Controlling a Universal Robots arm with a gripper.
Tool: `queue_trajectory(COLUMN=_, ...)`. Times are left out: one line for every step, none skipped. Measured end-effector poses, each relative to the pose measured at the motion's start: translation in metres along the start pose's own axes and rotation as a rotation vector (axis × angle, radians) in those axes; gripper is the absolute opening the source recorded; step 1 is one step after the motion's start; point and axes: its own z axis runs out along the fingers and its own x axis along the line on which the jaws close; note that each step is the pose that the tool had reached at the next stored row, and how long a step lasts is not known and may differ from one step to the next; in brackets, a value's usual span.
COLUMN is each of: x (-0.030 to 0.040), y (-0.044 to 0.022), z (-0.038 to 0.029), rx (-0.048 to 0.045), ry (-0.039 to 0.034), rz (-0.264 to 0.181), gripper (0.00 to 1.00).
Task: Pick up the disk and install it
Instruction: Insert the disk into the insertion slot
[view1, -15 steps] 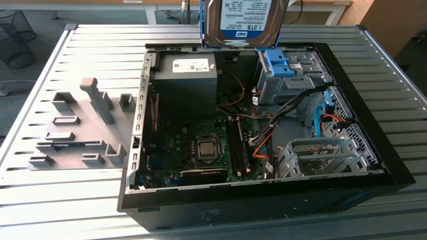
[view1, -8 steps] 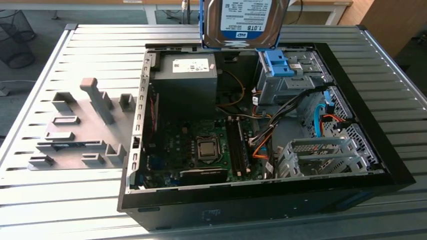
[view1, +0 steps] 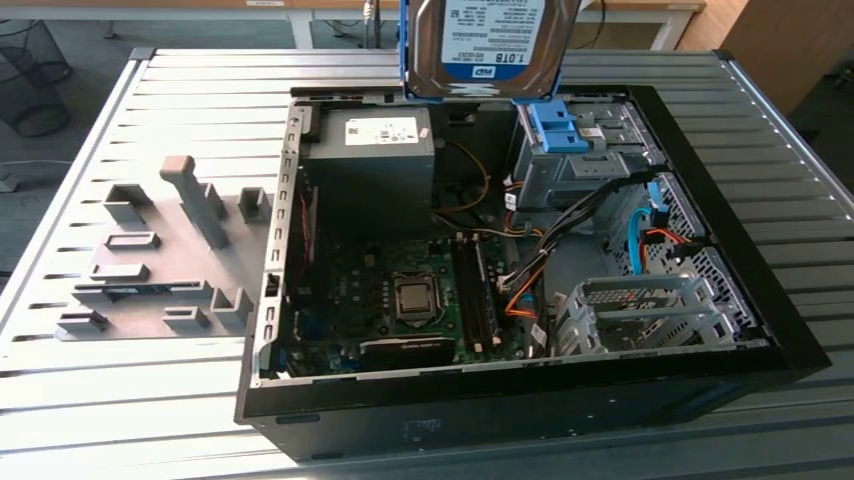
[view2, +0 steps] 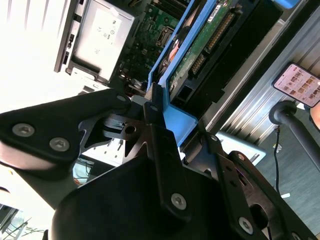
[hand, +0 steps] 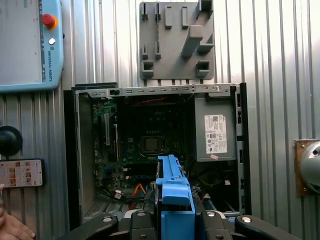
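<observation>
Hanging at twelve o'clock over the open computer case (view1: 747, 330), the disk (view1: 491, 45), flat silver metal with a glossy label and blue plastic frame, sits clamped by that frame in the gripper (view2: 172, 117), lifted but not installed; seating it likely demands squaring it to the blue-railed bay (view1: 554, 130) at one o'clock.

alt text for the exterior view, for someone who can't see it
The disk, a silver drive in a blue bracket, hangs above an open computer case lying on a slatted metal table. A grey fixture plate sits on the table at the exterior view's left.
</observation>
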Motion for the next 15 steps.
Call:
queue_trajectory(x=0.0003, y=0.0, z=0.0, rx=0.0, ry=0.0, rz=0.0, gripper=0.36)
queue_trajectory(x=0.0005, y=0.0, z=0.0, rx=0.0, ry=0.0, rz=0.0, gripper=0.36)
queue_trajectory(x=0.0008, y=0.0, z=0.0, rx=0.0, ry=0.0001, rz=0.0, gripper=0.36)
queue_trajectory(x=0.0011, y=0.0, z=0.0, rx=0.0, ry=0.0, rz=0.0, gripper=0.36)
queue_trajectory(x=0.0014, y=-0.0001, z=0.0, rx=-0.0001, ry=0.0001, rz=0.0, gripper=0.36)
queue_trajectory(x=0.0016, y=-0.0001, z=0.0, rx=0.0, ry=0.0001, rz=0.0, gripper=0.36)
queue_trajectory(x=0.0019, y=-0.0001, z=0.0, rx=-0.0001, ry=0.0001, rz=0.0, gripper=0.36)
queue_trajectory(x=0.0023, y=-0.0001, z=0.0, rx=0.0, ry=0.0, rz=0.0, gripper=0.36)
queue_trajectory(x=0.0026, y=-0.0001, z=0.0, rx=0.0, ry=0.0, rz=0.0, gripper=0.36)
queue_trajectory(x=0.0029, y=-0.0002, z=0.0, rx=0.0, ry=0.0, rz=0.0, gripper=0.36)
queue_trajectory(x=0.0032, y=-0.0002, z=0.0001, rx=0.0, ry=0.0, rz=0.0, gripper=0.36)
queue_trajectory(x=0.0034, y=-0.0002, z=0.0, rx=0.0, ry=0.0, rz=0.0, gripper=0.36)
queue_trajectory(x=0.0036, y=-0.0002, z=0.0, rx=-0.0001, ry=0.0001, rz=0.0, gripper=0.36)
queue_trajectory(x=0.004, y=-0.0002, z=0.0, rx=0.0, ry=0.0001, rz=0.0, gripper=0.36)
queue_trajectory(x=0.0041, y=-0.0002, z=0.0, rx=0.0, ry=0.0001, rz=0.0, gripper=0.36)
